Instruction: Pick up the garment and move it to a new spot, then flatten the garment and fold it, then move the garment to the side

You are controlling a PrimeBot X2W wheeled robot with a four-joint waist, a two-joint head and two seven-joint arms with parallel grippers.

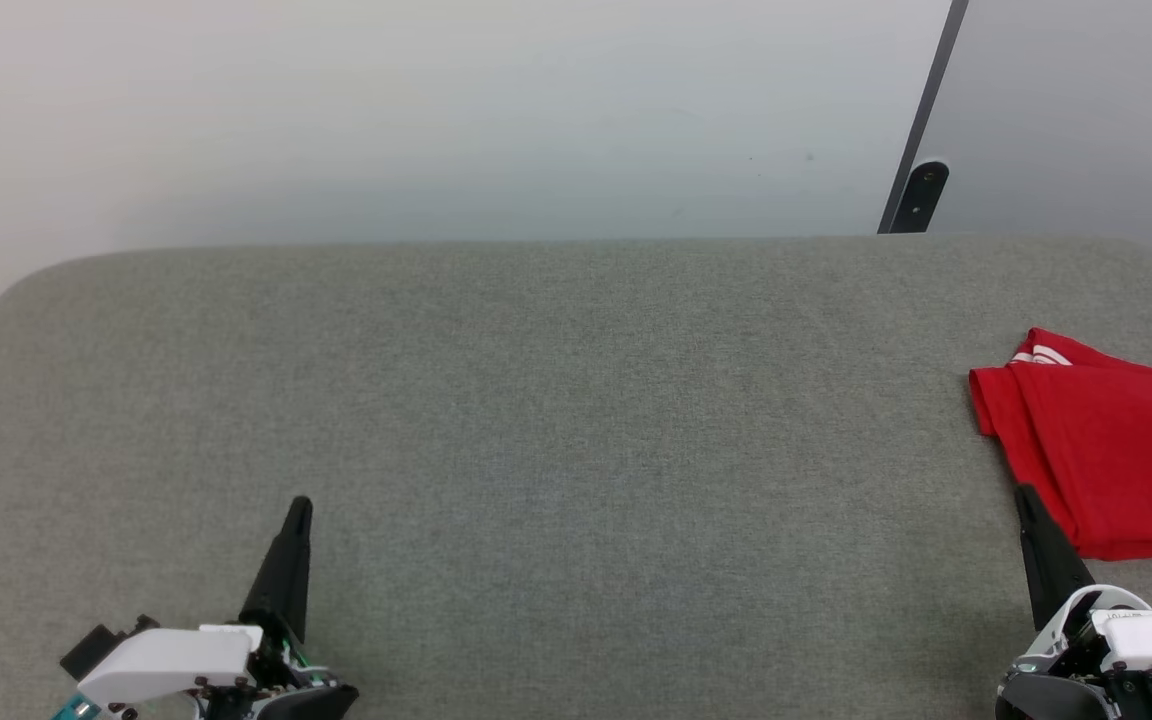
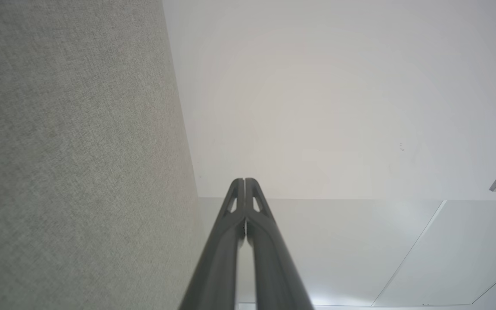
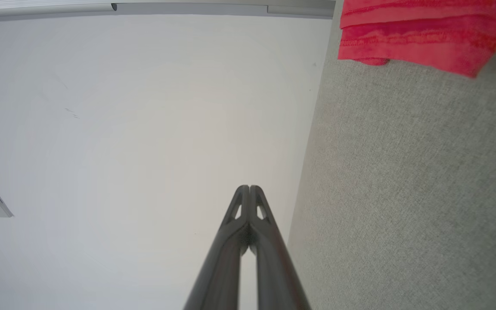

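The left gripper (image 1: 298, 508) sits at the lower left of the head view above a grey woven table surface (image 1: 576, 400). Its two long dark fingers are pressed together into a single point and hold nothing. In the left wrist view the same fingers (image 2: 235, 224) meet along their whole tips, with the grey surface to one side and a pale wall (image 1: 436, 120) beyond.

The middle of the table is plain grey cloth. Behind its far edge, right of centre, a slim dark post (image 1: 921, 195) leans against the wall.

At the far right lies the garment (image 1: 1106, 450), a red folded bundle flat on the table, with white stripes showing at its upper left corner. The picture's right edge cuts it off.

The right gripper (image 1: 1024, 495) rises from the lower right, fingers closed tight against each other and empty. Its tip lines up with the garment's near left edge. The right wrist view shows grey cloth between the fingertips and the garment.
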